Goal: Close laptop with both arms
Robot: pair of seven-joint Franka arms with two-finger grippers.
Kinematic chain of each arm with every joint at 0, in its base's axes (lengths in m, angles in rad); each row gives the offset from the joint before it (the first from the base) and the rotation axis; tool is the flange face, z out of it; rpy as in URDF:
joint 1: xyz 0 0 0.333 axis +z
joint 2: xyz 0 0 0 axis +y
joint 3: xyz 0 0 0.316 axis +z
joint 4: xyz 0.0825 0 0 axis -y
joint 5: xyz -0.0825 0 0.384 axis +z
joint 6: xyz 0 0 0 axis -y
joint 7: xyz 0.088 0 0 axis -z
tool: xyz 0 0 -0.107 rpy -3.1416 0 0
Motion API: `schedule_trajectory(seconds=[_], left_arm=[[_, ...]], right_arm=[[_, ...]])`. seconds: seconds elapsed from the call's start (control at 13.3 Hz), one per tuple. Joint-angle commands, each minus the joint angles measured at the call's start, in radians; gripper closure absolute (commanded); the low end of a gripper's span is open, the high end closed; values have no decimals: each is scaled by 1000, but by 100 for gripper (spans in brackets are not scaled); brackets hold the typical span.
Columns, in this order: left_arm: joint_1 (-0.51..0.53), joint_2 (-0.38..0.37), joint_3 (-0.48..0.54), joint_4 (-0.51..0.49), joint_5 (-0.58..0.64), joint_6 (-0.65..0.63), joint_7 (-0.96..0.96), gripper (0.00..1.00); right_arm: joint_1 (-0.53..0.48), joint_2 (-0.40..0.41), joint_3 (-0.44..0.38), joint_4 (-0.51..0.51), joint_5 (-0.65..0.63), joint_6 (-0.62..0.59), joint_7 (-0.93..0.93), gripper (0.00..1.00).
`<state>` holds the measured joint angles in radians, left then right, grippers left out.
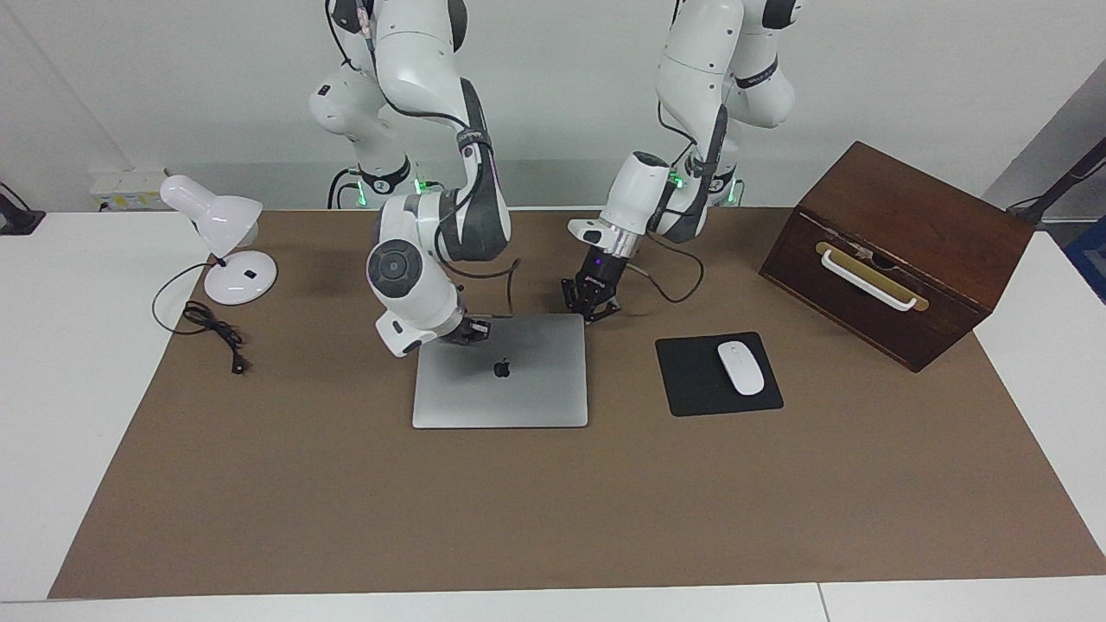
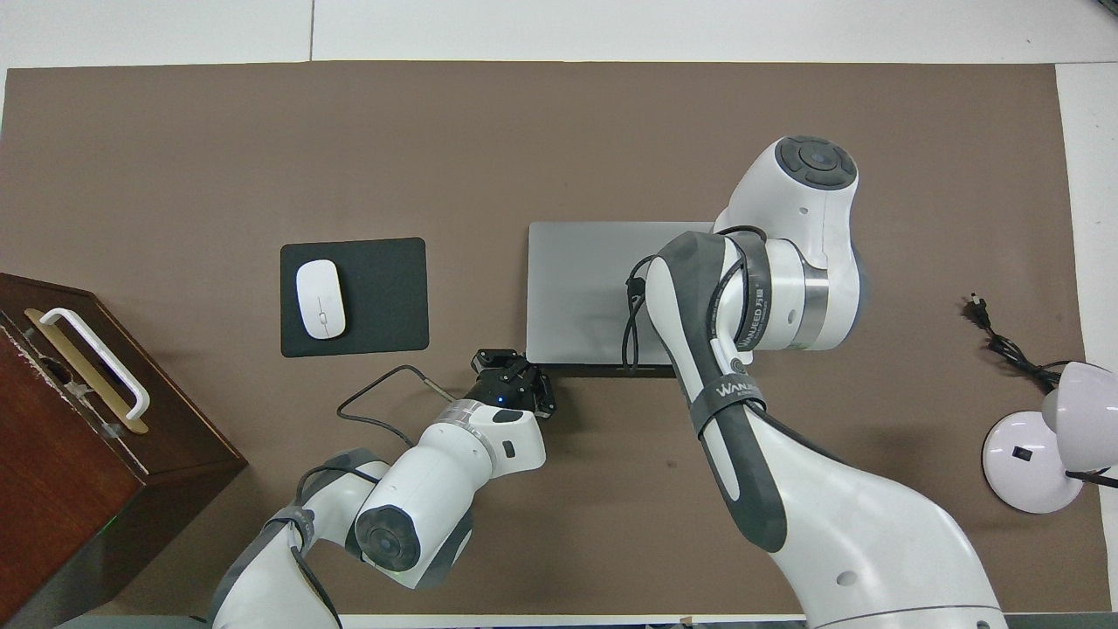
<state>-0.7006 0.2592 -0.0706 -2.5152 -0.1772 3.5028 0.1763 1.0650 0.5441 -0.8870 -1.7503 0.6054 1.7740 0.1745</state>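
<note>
Table mat (image 1: 553,501): brown, covers most of table.
Laptop (image 1: 501,393): mid-mat, lid flat down, logo up.
R gripper (image 1: 471,331): on lid's robot-side edge; finger gap can't tell.
L gripper (image 1: 590,304): at lid's robot-side corner toward mouse pad (image 1: 691,380); fingers spread, holding nothing.

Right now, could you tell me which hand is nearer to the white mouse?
Left. The left hand is beside the laptop corner toward the white mouse; the right hand is over the laptop's lid.
</note>
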Motion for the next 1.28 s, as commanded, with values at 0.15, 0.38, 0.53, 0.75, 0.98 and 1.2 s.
schedule_trajectory(seconds=[0.15,0.38,0.53,0.75,0.98,1.2], left_arm=[[-11,34,9,-8,-21,-51,-1,100],[-11,34,8,-10,-21,-50,-6,100],[-11,31,8,-10,-21,-50,-24,100],[-10,15,8,-14,-21,-53,-52,100],[-8,-3,8,-20,-21,-57,-73,100],[3,-124,9,-22,-21,-258,-77,100]], right_arm=[[6,-27,-35,31,-6,-62,-3,100],[4,-29,-72,75,-3,-123,-3,100],[4,-38,-95,77,-3,-131,-3,100],[3,-55,-127,78,-1,-130,-9,100],[-60,-67,-130,127,-19,-131,-15,100],[-97,-90,-132,133,-23,-137,-55,100]])
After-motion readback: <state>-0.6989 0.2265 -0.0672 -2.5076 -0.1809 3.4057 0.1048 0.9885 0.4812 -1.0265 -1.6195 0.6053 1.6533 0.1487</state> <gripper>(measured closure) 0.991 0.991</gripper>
